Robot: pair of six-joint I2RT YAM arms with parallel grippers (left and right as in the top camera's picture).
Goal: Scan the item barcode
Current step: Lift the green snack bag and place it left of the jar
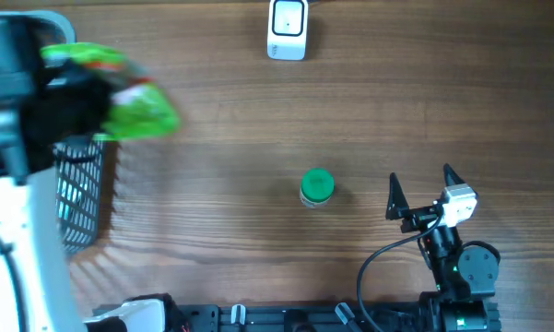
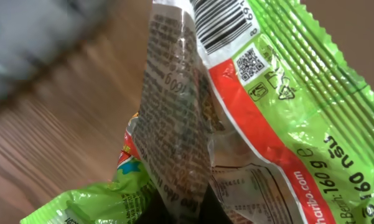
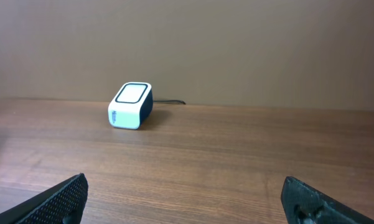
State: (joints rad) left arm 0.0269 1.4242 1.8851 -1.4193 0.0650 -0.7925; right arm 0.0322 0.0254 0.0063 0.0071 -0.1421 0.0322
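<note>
A green sweets bag (image 1: 134, 97) hangs above the table's left side, with my left gripper (image 1: 100, 106) shut on it. In the left wrist view the bag (image 2: 280, 112) fills the right and lower part of the frame. Its barcode (image 2: 221, 25) shows at the top, and the dark jaws pinch its crumpled lower edge, where my left gripper (image 2: 202, 208) sits. The white scanner (image 1: 288, 29) stands at the far middle of the table, well right of the bag. It also shows in the right wrist view as a scanner (image 3: 130, 106) with a dark-framed window on top. My right gripper (image 1: 422, 187) rests open and empty at the near right.
A small green-capped bottle (image 1: 316, 187) stands mid-table, left of the right gripper. A grey mesh basket (image 1: 78, 194) sits at the left edge under the left arm. The scanner's cable (image 3: 171, 101) runs off behind it.
</note>
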